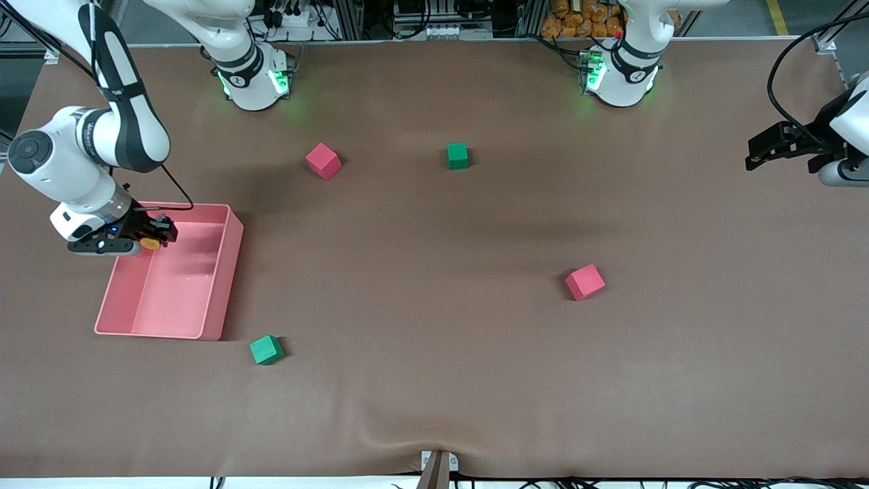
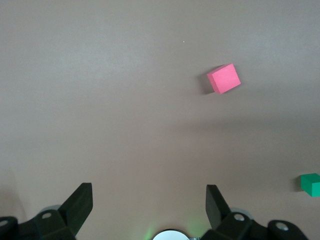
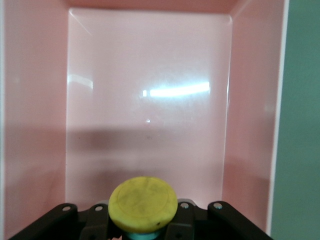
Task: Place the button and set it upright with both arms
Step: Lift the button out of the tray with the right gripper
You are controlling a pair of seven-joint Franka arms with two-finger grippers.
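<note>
Holding the button: we see the right gripper (image 1: 160,233) clamped on the button (image 1: 151,243), over the pink tray (image 1: 229,265) at the right arm's end of the table.
Button cap: we read it as yellow-orange (image 3: 143,203), though its body is mostly hidden.
Left gripper (image 1: 760,151): waits aloft, fingers (image 2: 80,205) spread apart, empty.

The button's (image 3: 143,204) teal body stays hidden between the right end effector's (image 1: 157,234) fingers; only its cap shows. At three o'clock the left arm (image 1: 845,139) is cut off
</note>
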